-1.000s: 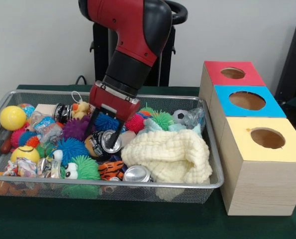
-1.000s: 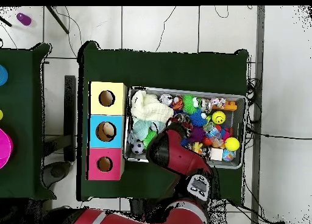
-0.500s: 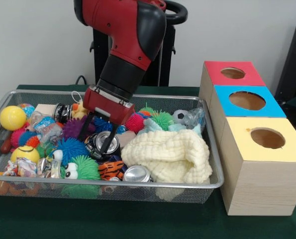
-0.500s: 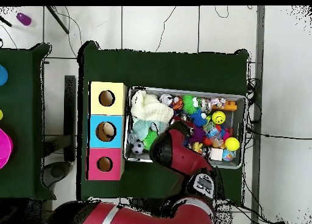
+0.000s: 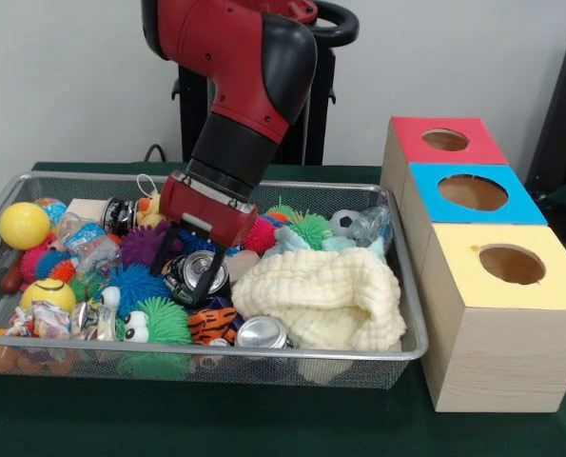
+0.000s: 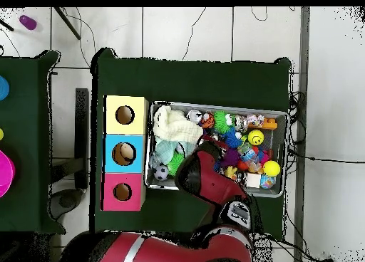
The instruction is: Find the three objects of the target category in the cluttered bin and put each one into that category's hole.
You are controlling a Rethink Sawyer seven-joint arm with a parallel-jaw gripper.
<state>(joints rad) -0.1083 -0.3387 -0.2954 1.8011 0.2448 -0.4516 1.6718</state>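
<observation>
A wire mesh bin (image 5: 411, 324) held the clutter: at its left a yellow ball (image 5: 23, 225), then a blue spiky ball (image 5: 135, 283) and a green googly-eyed toy (image 5: 154, 324). Mid-bin, a crushed can (image 5: 204, 271) lay on its side, its round silver end facing the front camera, long axis running away from it. The gripper (image 5: 189, 268) straddled it, one finger on each side, jaws spread; actual contact could not be made out. Right of it lay a cream cloth (image 5: 325, 297), then three boxes with red (image 5: 445, 140), blue (image 5: 473, 192) and yellow hole (image 5: 511, 264).
</observation>
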